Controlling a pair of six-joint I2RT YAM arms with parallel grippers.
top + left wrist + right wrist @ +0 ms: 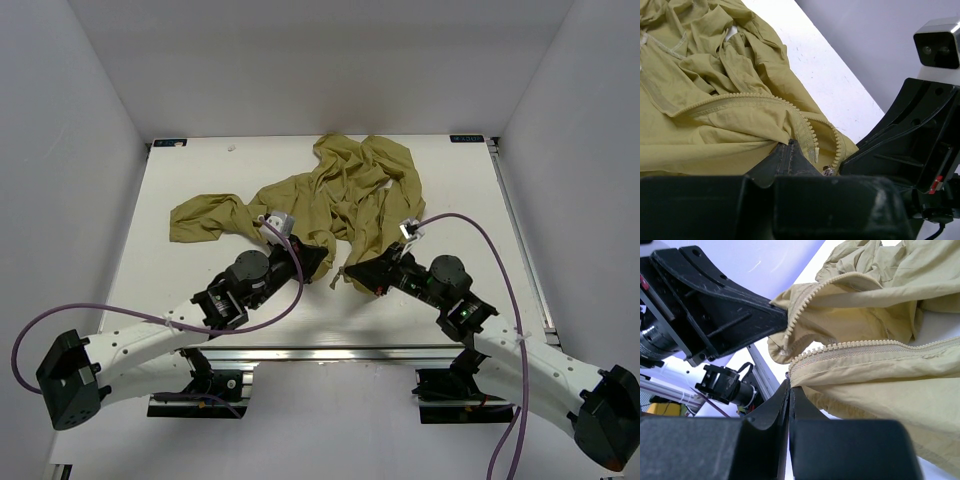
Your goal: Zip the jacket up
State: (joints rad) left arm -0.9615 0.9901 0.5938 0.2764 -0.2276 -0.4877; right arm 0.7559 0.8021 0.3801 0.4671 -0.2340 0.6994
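The olive jacket (340, 190) lies crumpled on the white table, one sleeve (200, 218) stretched to the left. Its open zipper ends reach the near edge of the heap. My left gripper (322, 262) is shut on the fabric beside one row of zipper teeth (740, 96); a small metal slider (828, 171) shows just right of its fingertips (789, 146). My right gripper (352, 277) is shut on the hem at the lower end of the other row of teeth (860, 345). The two grippers sit close together, the jacket (880, 355) spreading away from both.
The white table (200, 290) is boxed in by white walls at the back and both sides. A metal rail (330, 352) runs along the near edge and another (520, 240) along the right side. The other arm's black gripper body fills the right of the left wrist view (910, 145).
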